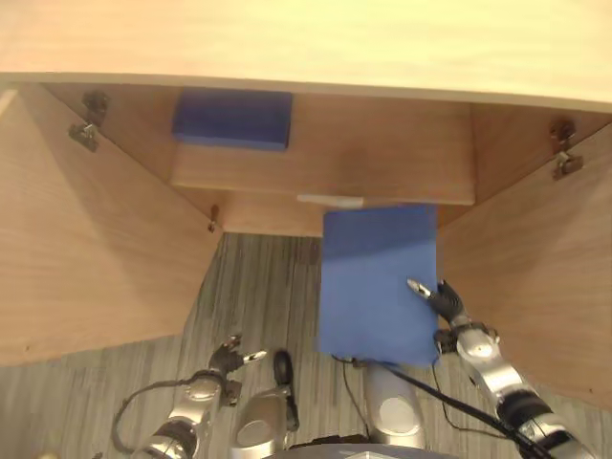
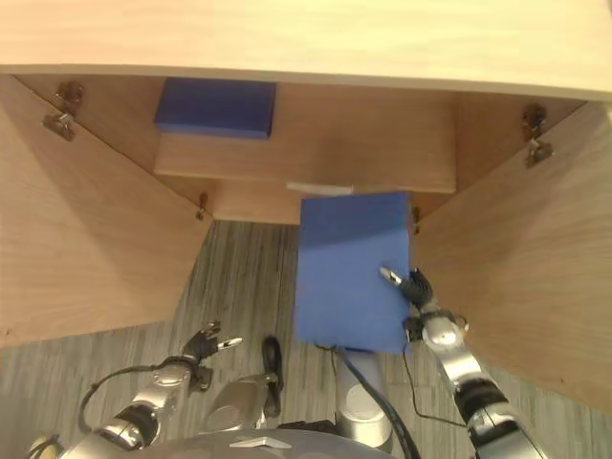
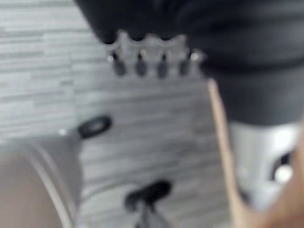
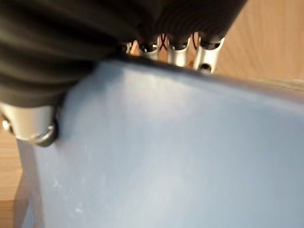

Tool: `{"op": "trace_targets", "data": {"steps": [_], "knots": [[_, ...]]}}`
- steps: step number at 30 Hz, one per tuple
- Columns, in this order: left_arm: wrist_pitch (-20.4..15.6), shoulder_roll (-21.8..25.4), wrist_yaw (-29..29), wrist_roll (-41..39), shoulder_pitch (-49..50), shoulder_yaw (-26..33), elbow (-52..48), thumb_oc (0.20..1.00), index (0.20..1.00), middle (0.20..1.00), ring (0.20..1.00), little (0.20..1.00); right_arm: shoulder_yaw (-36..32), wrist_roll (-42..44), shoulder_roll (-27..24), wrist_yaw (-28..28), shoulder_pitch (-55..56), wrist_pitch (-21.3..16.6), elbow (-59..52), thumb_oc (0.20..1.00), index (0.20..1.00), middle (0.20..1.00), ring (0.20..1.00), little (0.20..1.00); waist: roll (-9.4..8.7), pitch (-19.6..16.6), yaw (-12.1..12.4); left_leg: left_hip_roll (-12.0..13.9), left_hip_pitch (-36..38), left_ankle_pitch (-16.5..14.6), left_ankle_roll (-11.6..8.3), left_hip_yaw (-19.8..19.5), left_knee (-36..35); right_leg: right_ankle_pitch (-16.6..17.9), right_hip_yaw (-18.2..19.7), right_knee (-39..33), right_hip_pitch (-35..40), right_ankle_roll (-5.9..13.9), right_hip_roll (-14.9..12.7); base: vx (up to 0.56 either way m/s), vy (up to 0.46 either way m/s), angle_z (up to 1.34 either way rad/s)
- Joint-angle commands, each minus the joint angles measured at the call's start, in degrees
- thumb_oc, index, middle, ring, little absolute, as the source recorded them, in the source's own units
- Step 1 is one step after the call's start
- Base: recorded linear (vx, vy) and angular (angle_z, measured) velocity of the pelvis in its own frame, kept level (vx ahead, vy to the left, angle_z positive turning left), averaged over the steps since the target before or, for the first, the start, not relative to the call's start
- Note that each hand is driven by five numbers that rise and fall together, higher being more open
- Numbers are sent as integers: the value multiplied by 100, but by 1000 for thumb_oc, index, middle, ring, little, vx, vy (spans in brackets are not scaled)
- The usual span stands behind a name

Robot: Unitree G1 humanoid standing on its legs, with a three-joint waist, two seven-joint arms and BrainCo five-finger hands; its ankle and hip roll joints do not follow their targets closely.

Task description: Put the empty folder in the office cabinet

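A flat blue folder (image 1: 378, 282) is held level in front of the open wooden cabinet (image 1: 382, 172), its far edge reaching the front lip of the lower shelf. My right hand (image 1: 448, 308) is shut on the folder's right near edge, thumb on top and fingers beneath it; the right wrist view shows the blue folder (image 4: 166, 152) pressed under the hand. Low on my left, my left hand (image 1: 228, 360) hangs open over the floor, holding nothing, fingers (image 3: 152, 59) straight.
A second blue folder (image 1: 232, 119) lies on the upper shelf at the back left. The left door (image 1: 86, 249) and the right door (image 1: 545, 277) stand wide open on both sides. Grey striped carpet (image 1: 258, 287) lies below; the cabinet top (image 1: 306, 38) overhangs.
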Motion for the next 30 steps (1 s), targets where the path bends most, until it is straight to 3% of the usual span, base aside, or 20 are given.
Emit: {"op": "trace_targets", "data": {"steps": [1,4,7,11,16,20,24,30], "knots": [[-174,217,164,181,620,-172,-219,1000,1000,1000,1000,1000,-258,762,-10,-761,-13,-88,-234,200,200,200,200,200,-76,-352,-66,259,707,-1000,48,245,195,953,263,-980,-109,419,-243,96,-5,4],[-188,153,224,11,573,-313,-405,1000,1000,1000,1000,1000,-573,1160,-171,-1023,-508,-8,-157,200,200,200,200,200,42,-254,-54,269,750,-1040,-7,226,92,947,256,-854,-338,383,-251,25,6,-3],[-124,118,226,-81,448,-499,-548,1000,1000,1000,1000,1000,-954,1586,-370,-1203,-1437,314,127,200,200,200,200,200,188,-127,20,249,730,-1063,-97,174,-2,932,233,-771,-525,326,-295,-7,-1,-8],[-60,111,252,-154,410,-649,-570,1000,1000,1000,1000,1000,-1155,1578,-687,-1284,-2172,553,513,200,200,200,200,200,316,-65,115,250,667,-1064,-156,133,8,871,202,-616,-677,284,-348,3,-9,9],[-9,167,177,-177,406,-716,-606,1000,1000,1000,1000,1000,-1063,1378,-1012,-1056,-2917,842,846,200,200,200,200,200,422,5,242,293,555,-1041,-229,71,70,781,166,-359,-909,244,-373,2,-28,21],[57,230,94,-227,387,-727,-655,1000,1000,1000,1000,1000,-937,2050,-1076,-1385,-3339,1276,1074,200,200,200,200,200,445,38,328,349,465,-1050,-279,38,142,730,154,-152,-1118,217,-376,-4,-67,8],[55,192,68,-300,361,-797,-641,1000,1000,1000,1000,1000,-1315,3282,-849,-2234,-3580,946,1329,200,200,200,200,200,506,81,387,412,453,-1051,-308,28,131,651,110,-75,-1162,199,-359,7,-37,6],[-83,-10,153,-519,315,-987,-574,1000,1000,1000,1000,1000,-1718,4173,-489,-2962,-4406,340,1949,200,200,200,200,200,706,243,578,403,259,-922,-341,-8,100,583,6,-38,-1193,142,-403,-12,-4,1]]}}
